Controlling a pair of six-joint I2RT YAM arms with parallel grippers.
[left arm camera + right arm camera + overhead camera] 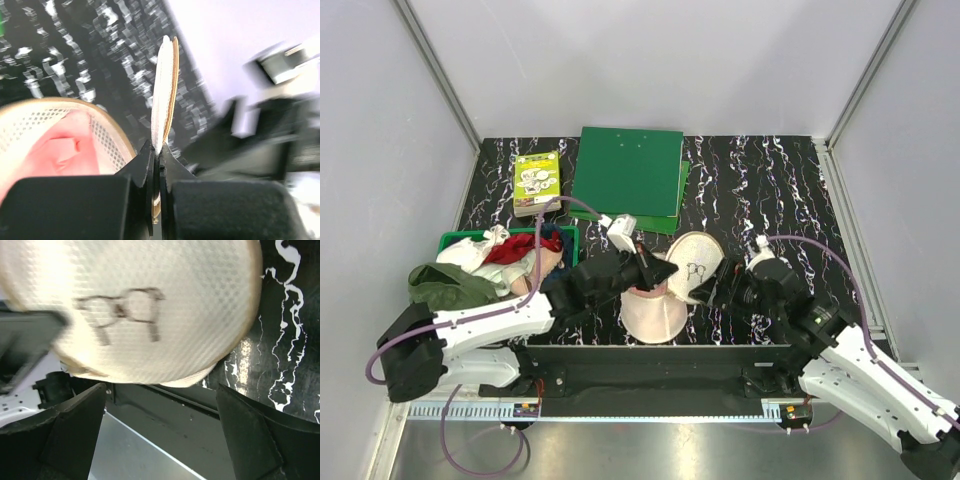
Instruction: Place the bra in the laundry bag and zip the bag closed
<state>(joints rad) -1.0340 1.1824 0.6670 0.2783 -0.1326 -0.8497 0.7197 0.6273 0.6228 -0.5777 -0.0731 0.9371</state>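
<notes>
The laundry bag lies open near the table's front edge. Its lower half (655,318) lies flat. Its upper half (693,264), with the black bra print, stands raised and tilted. The pink bra (55,152) sits inside the lower mesh half (107,140). My left gripper (664,271) is shut on the rim of the raised half (163,95), which stands edge-on between its jaws (157,150). My right gripper (718,287) is open and empty just right of the raised half. The printed face (145,310) fills the view above its tips (160,405).
A green plastic basket (455,240) at the left holds clothes, among them a red cloth (525,248) and an olive-green garment (448,286) hanging over its edge. A green board (628,172) and a small box (537,182) lie at the back.
</notes>
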